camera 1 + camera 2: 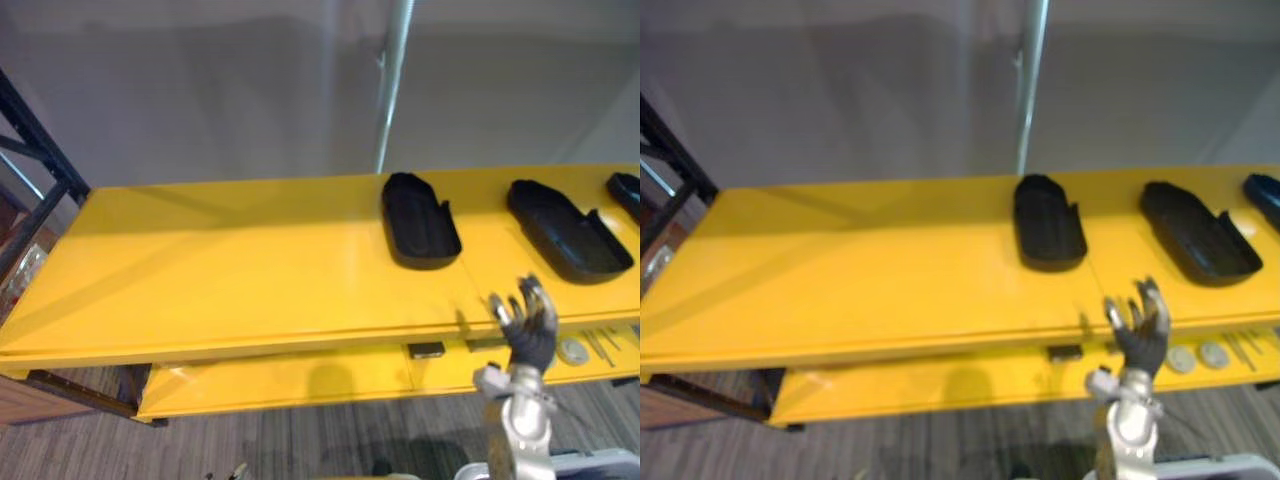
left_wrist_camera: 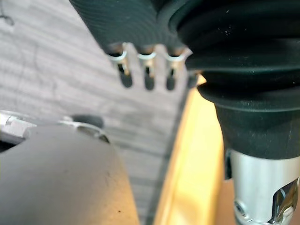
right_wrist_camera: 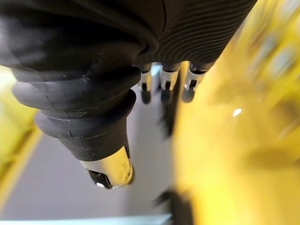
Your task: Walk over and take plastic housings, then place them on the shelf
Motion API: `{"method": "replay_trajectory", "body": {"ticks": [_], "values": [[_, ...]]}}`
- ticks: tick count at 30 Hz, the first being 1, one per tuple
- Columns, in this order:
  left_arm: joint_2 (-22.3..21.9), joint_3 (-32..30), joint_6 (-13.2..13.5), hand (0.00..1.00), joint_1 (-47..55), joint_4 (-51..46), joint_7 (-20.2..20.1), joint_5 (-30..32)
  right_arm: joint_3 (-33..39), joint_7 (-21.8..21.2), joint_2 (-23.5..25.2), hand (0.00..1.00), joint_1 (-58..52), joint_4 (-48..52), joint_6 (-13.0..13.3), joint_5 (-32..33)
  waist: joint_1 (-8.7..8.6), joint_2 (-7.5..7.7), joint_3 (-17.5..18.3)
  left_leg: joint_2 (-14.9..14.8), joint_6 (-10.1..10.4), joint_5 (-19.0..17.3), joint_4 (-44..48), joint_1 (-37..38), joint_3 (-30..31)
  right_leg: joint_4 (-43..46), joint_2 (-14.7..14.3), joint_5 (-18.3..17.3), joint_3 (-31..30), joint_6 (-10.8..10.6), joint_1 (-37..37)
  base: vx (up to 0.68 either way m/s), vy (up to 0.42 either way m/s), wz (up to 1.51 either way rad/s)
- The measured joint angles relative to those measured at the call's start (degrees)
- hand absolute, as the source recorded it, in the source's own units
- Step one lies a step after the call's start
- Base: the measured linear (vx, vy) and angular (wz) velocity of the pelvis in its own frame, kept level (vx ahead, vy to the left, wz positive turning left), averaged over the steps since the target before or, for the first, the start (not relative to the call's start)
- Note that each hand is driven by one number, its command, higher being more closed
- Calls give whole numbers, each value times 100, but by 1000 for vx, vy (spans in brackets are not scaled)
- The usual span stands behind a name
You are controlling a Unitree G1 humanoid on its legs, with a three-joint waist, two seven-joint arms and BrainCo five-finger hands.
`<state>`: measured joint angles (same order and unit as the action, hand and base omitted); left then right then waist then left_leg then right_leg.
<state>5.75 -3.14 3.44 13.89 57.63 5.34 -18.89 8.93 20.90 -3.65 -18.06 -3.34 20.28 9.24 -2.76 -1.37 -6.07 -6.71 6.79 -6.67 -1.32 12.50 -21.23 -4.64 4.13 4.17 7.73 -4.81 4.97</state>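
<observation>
Grey wall is backing a long yellow worktop [image 1: 230, 270] in the left eye view, with a metal pole [image 1: 393, 80] rising behind its back edge and a black rack frame [image 1: 40, 150] standing at its left end. Three black plastic housings are lying toward the right end: the left housing [image 1: 420, 220], the middle housing [image 1: 567, 230] and the right housing [image 1: 627, 190], which is running off at the right edge. Each has its long axis running from the back edge toward the front. The right hand [image 1: 528, 325] is hovering upright just off the front edge, fingers spread and holding nothing. The left and middle housings are lying beyond it toward the back, the middle one closer, so this arm looks the better placed to reach. In the right eye view a lower yellow tier [image 1: 930, 385] is carrying small round discs [image 1: 1213, 353] below the front edge. In the left wrist view the left hand [image 2: 147, 70] is hanging with straight, empty fingers over grey floor [image 2: 56, 84]. In the right wrist view the right hand's fingers [image 3: 164, 84] are reaching out straight beside blurred yellow.
</observation>
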Motion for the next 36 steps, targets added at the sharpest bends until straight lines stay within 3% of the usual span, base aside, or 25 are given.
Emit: {"method": "replay_trajectory", "body": {"ticks": [5,10,16,22,25,26,32,33,35,36], "values": [[65,312,-26,0,-87,12,20,170,-60,306,80,0,-105,-163,663,-342,-112,-2,39,-28,16,-91,107,50,-125,0,-29,1,-89,0,20,-27,-11,-14],[139,573,27,0,-156,7,79,146,-300,325,96,0,-74,-921,671,-557,-99,17,45,-32,17,-91,114,48,-121,1,-31,2,-83,1,25,-8,-5,-2],[237,853,145,0,-184,-23,69,395,-567,581,116,0,-70,-1055,679,-549,-98,68,43,-34,17,-92,100,49,-141,0,-40,2,-130,2,13,-14,-10,-1],[294,916,-103,0,-256,15,26,908,-533,908,101,0,-144,-883,649,-548,-132,103,61,-125,133,-204,101,257,-799,1,-247,87,-757,55,-154,-18,-17,-54],[403,1154,-149,0,-369,192,-103,1343,-429,867,76,0,-391,-548,633,-541,-316,117,73,-179,184,-308,188,376,-1143,3,-367,118,-1092,74,-204,-21,-33,-66],[453,1288,-155,0,-439,224,-129,1494,-326,802,65,0,-467,-412,636,-521,-451,129,59,-178,193,-326,184,432,-1258,29,-392,119,-1153,73,-219,-46,-32,-39],[447,1764,-234,0,-895,194,-165,1351,-19,254,-8,0,-813,-29,763,59,-747,157,37,-195,200,-497,453,436,-1458,224,-456,97,-1483,63,-425,-63,-29,-31],[383,1810,-217,0,-962,184,-148,1196,-82,72,-20,0,-775,-13,783,127,-730,173,36,-219,129,-571,852,320,-1307,305,-489,79,-1678,55,-514,-45,-74,-77],[262,1798,-170,0,-979,130,-77,961,-300,-198,-126,0,-581,-1,873,126,-690,240,25,-281,-224,-768,1861,-139,-518,536,-511,-34,-2046,93,-711,-40,-79,-95],[164,1803,-127,0,-960,46,-25,786,-471,-331,-283,0,-432,3,912,127,-645,206,3,-248,-407,-877,2502,-460,249,621,-546,-33,-2275,96,-812,-66,35,-110]]}}
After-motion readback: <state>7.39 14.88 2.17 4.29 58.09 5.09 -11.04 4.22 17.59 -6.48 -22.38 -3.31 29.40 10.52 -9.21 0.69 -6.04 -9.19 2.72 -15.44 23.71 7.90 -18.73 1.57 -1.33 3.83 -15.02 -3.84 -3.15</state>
